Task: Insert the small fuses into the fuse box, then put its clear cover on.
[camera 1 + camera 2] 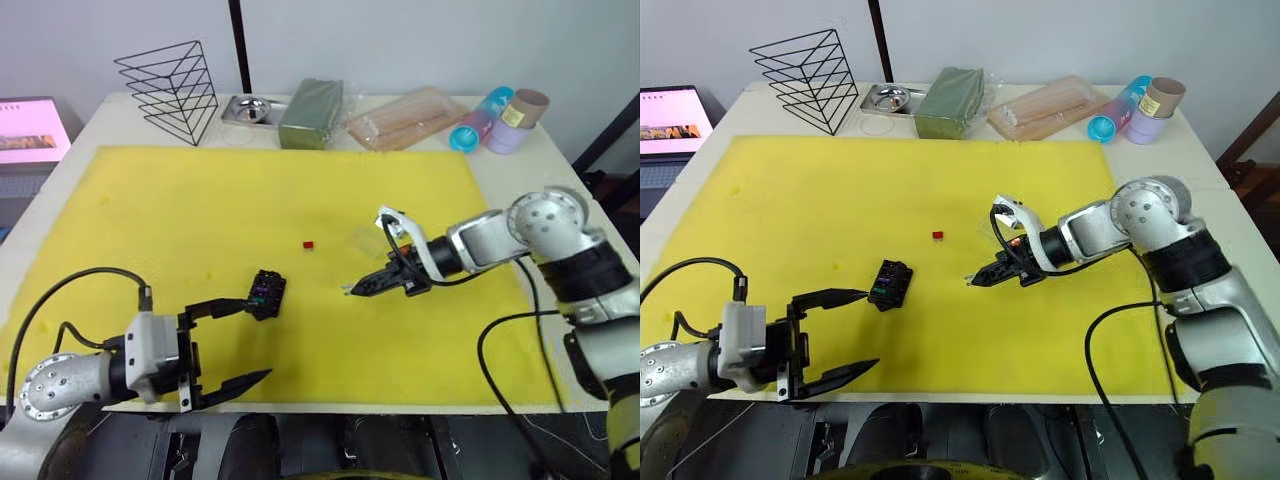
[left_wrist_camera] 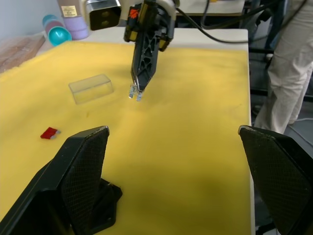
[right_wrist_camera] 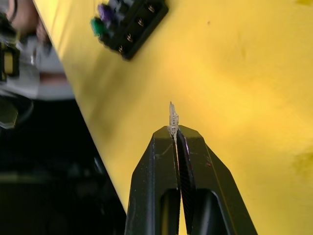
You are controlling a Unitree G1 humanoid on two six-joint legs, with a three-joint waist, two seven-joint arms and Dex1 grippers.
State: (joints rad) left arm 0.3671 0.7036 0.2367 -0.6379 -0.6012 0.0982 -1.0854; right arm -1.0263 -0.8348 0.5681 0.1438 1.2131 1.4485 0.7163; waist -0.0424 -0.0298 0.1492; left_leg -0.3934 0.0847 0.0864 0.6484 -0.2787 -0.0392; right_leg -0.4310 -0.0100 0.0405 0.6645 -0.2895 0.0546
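Note:
The black fuse box (image 1: 267,293) lies on the yellow mat, with a purple fuse (image 3: 103,10) and a green fuse (image 3: 98,28) seated in its slots. A red fuse (image 1: 308,243) lies loose on the mat beyond it. The clear cover (image 2: 91,88) rests on the mat near my right arm. My right gripper (image 1: 352,290) hovers to the right of the box, shut on a pale grey fuse (image 3: 172,119) that sticks out past its tips. My left gripper (image 1: 255,338) stands wide open just in front of the box, its upper finger close to the box's left end.
Along the table's back edge stand a black wire rack (image 1: 175,85), a metal dish (image 1: 250,108), a dark green block (image 1: 312,112), a packet of wooden sticks (image 1: 405,118) and cups (image 1: 505,120). A person's legs (image 2: 288,63) stand beside the table's right end.

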